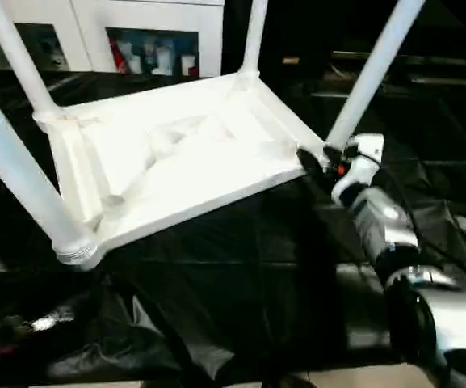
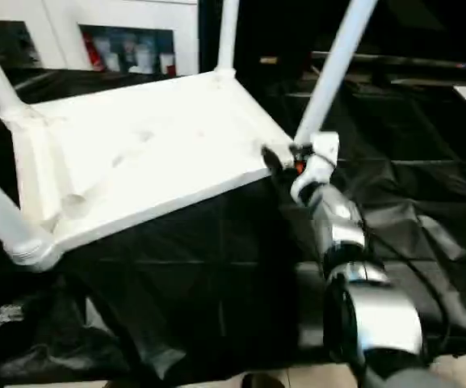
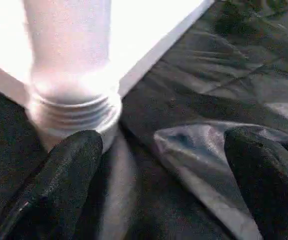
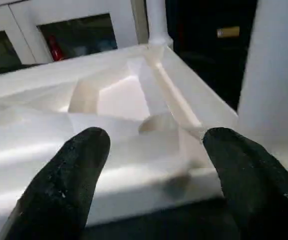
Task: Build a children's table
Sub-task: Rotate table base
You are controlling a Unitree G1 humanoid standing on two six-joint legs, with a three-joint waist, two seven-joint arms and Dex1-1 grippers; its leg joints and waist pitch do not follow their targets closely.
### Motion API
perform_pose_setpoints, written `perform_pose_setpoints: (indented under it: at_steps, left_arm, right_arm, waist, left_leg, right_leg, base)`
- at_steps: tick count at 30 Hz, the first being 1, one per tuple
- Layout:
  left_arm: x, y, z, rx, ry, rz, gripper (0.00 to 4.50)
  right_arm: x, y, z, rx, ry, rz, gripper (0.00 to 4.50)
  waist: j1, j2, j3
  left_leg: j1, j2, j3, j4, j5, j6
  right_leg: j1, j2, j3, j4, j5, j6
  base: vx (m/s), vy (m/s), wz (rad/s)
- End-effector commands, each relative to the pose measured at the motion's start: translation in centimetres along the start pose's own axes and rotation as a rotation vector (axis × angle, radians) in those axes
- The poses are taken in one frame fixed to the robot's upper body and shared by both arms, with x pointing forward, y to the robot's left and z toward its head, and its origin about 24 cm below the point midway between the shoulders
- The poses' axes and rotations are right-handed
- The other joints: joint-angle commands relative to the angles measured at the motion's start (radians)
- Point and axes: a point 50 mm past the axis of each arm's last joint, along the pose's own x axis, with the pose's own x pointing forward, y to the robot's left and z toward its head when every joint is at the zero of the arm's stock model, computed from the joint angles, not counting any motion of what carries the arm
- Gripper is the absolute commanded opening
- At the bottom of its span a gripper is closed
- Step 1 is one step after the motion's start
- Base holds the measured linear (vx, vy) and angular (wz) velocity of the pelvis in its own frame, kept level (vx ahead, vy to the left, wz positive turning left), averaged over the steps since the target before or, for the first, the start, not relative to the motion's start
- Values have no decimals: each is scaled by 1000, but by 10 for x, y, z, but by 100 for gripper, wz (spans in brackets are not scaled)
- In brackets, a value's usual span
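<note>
- The children's table (image 1: pixel 176 158) lay upside down in the upper left and centre of the head view, rimmed underside facing up, resting on a black sheet (image 1: pixel 241 275) that was creased throughout.
- Four white legs stood fitted at its corners: one at the lower left (image 1: pixel 23 182), one at the upper left (image 1: pixel 18 61), one at upper centre (image 1: pixel 254 36), one at the right (image 1: pixel 370 77).
- The right end effector (image 1: pixel 320 166) sat at the table's right corner, just beside the base of the right leg; its black fingers (image 4: pixel 69 185) were spread apart on either side of the rim, and contact could not be confirmed.
- The left end effector (image 3: pixel 158 185) was wide open with nothing between its fingers; one finger (image 3: pixel 59 180) sat just beside the threaded collar (image 3: pixel 74 117) of a leg, over the black sheet.
- A white cabinet (image 1: pixel 148 36) with glass doors stood behind, at the upper left of the frame.
</note>
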Motion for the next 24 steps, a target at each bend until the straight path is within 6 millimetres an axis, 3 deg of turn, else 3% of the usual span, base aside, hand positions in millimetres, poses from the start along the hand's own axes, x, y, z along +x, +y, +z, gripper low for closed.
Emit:
perform_pose_setpoints:
  at_steps: [1,4,5,8,9,10,11,14,16,17,20,24]
  left_arm:
    - [-15,7,4,-6,-5,16,448]
    - [-25,13,6,-6,9,29,448]
    - [-29,16,8,2,7,47,448]
    - [-30,27,17,41,-52,110,448]
    - [-23,29,25,55,-96,121,448]
    - [-10,28,31,68,-132,108,448]
    - [2,25,33,74,-142,85,448]
    - [30,22,36,75,-191,52,448]
    - [52,23,40,70,-244,59,448]
    - [61,24,42,71,-264,63,448]
    - [78,23,52,55,-339,48,448]
    - [98,7,64,17,-399,-76,448]
  right_arm:
    - [-5,-3,0,1,-35,-5,360]
    - [-10,-4,-5,8,-39,-4,360]
    - [-12,-5,-7,10,-37,-5,360]
    - [-17,-7,-12,17,-26,-11,360]
    - [-18,-7,-15,11,-11,-11,360]
    - [-20,-7,-19,-1,13,-12,360]
    - [-20,-7,-23,-11,44,-20,360]
    - [-21,-8,-32,-67,116,-70,360]
    - [-21,-7,-36,-64,136,-105,360]
    - [-20,-5,-36,-60,136,-105,360]
    - [-16,1,-37,-65,134,-93,360]
    - [-11,12,-41,-83,158,-52,360]
  waist:
    - [3,24,-56]
    - [1,24,-52]
    - [1,28,-49]
    - [5,29,-48]
    - [6,29,-48]
    - [10,23,-49]
    - [14,26,-48]
    - [12,25,-53]
    - [12,28,-57]
    - [13,35,-58]
    - [11,27,-71]
    - [7,27,-77]
  left_leg:
    - [47,51,-29,-92,-338,-20]
    - [53,53,-34,-99,-406,-47]
    - [54,53,-35,-101,-437,-58]
    - [62,53,-37,-104,-468,-75]
    - [62,54,-38,-104,-471,-79]
    - [66,55,-38,-105,-475,-83]
    - [71,54,-37,-103,-484,-86]
    - [60,51,-41,-106,-449,-95]
    - [69,49,-38,-102,-444,-101]
    - [71,48,-39,-101,-449,-105]
    - [56,44,-41,-97,-367,-85]
    - [52,43,-34,-87,-284,-50]
  right_leg:
    - [23,-48,47,-71,-239,-209]
    - [19,-50,49,-77,-319,-188]
    - [15,-50,51,-81,-352,-177]
    - [11,-52,54,-86,-378,-167]
    - [11,-53,55,-85,-376,-169]
    - [10,-52,54,-84,-379,-168]
    - [4,-53,57,-87,-381,-170]
    - [15,-55,56,-79,-358,-167]
    - [10,-56,59,-83,-342,-167]
    - [10,-56,60,-83,-335,-168]
    - [30,-58,57,-71,-231,-178]
    - [34,-52,54,-58,-125,-216]
  base:
    - [0,0,0]
    - [0,0,0]
    - [0,0,0]
    - [0,0,0]
    - [0,0,0]
    - [0,0,0]
    - [0,0,0]
    - [0,0,0]
    - [0,0,0]
    - [0,0,0]
    - [0,0,0]
    - [0,0,0]
